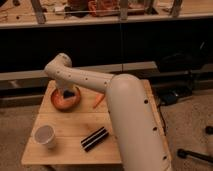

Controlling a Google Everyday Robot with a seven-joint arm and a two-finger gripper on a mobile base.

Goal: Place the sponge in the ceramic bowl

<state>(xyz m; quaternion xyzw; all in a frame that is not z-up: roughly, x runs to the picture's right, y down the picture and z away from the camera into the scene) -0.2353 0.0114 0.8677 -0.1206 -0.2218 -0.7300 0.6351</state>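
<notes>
The orange-brown ceramic bowl (56,103) sits at the back left of the small wooden table (70,146). My cream-coloured arm (131,117) reaches across the table from the right and bends down over the bowl. At its end the dark gripper (67,93) hangs above the bowl. The sponge cannot be made out; the gripper covers the part of the bowl where it could lie.
A white cup (44,135) stands at the table's front left. A black flat bar with pale stripes (94,138) lies near the front middle. A thin orange piece (98,101) lies right of the bowl. Dark shelving runs behind the table, with cables on the floor at right.
</notes>
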